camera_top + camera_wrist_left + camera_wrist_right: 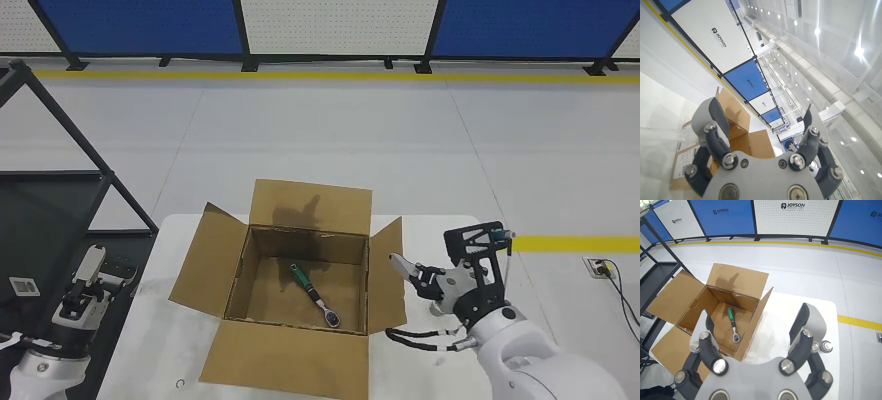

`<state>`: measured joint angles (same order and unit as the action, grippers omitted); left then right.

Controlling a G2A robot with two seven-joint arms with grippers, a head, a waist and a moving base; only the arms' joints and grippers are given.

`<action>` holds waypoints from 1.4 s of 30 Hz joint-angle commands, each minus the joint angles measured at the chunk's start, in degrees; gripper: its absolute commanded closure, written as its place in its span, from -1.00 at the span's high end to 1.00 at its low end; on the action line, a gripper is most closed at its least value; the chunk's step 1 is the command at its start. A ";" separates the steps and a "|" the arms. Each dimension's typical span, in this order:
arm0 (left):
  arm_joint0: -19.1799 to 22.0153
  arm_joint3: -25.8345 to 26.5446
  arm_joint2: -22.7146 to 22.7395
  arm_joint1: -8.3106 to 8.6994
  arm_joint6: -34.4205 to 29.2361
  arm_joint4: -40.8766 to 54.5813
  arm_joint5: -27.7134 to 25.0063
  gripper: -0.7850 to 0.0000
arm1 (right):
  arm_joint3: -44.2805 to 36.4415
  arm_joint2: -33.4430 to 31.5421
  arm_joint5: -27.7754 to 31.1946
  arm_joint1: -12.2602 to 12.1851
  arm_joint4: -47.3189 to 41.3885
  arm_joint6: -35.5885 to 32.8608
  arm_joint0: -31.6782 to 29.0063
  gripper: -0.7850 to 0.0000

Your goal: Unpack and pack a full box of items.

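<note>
Both grippers empty, fingers spread; wrench in box.

Right gripper (755, 310): fingers wide apart, holding nothing, above the table (783, 302) just right of the cardboard box (738, 283). Green-handled ratchet wrench (732, 324) lies flat on the box floor, well apart from the fingers. Small can (825, 346), apparently a spray can, stands half hidden nearby. Left gripper (762, 106): fingers equally spread, empty, left of the box.

Around me, a grey floor (330, 120) runs to a yellow line (320, 75) and blue and white partition panels (340, 25). A black rack (50, 215) stands beside my white table (425, 232); ceiling lights (859, 52) glow overhead.
</note>
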<state>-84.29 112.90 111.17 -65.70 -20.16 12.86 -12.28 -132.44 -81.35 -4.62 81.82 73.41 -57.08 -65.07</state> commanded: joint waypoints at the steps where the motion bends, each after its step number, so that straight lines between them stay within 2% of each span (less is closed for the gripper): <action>1: 0.00 0.00 0.00 0.00 0.00 0.00 0.00 1.00 | -0.01 0.00 0.01 0.00 -0.01 0.02 -0.01 1.00; 12: 0.00 0.00 0.00 0.00 0.00 0.00 0.00 1.00 | -0.01 0.00 0.01 0.00 -0.01 0.02 -0.01 1.00; 18: -0.39 0.45 0.13 -0.02 0.16 -0.09 -0.24 1.00 | -1.01 3.04 4.12 -0.15 0.46 4.24 0.69 1.00; 24: -1.83 0.89 2.92 -0.12 2.22 1.10 -1.11 1.00 | 0.98 9.28 9.51 -0.05 0.16 2.36 7.86 1.00; 31: -6.82 0.99 6.93 -0.66 5.43 3.93 -3.88 1.00 | 10.64 19.91 15.20 0.95 -0.43 -3.05 20.76 1.00; 38: -7.68 1.02 7.37 -0.80 6.27 4.52 -4.10 1.00 | 25.66 28.50 14.04 3.04 -1.74 -2.89 31.49 1.00; 42: -7.68 1.02 7.37 -0.80 6.27 4.52 -4.10 1.00 | 25.66 28.50 14.04 3.04 -1.74 -2.89 31.49 1.00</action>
<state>-91.97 113.93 118.54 -66.50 -13.89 17.37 -16.38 -106.53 -52.81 9.40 84.88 71.65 -59.94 -33.51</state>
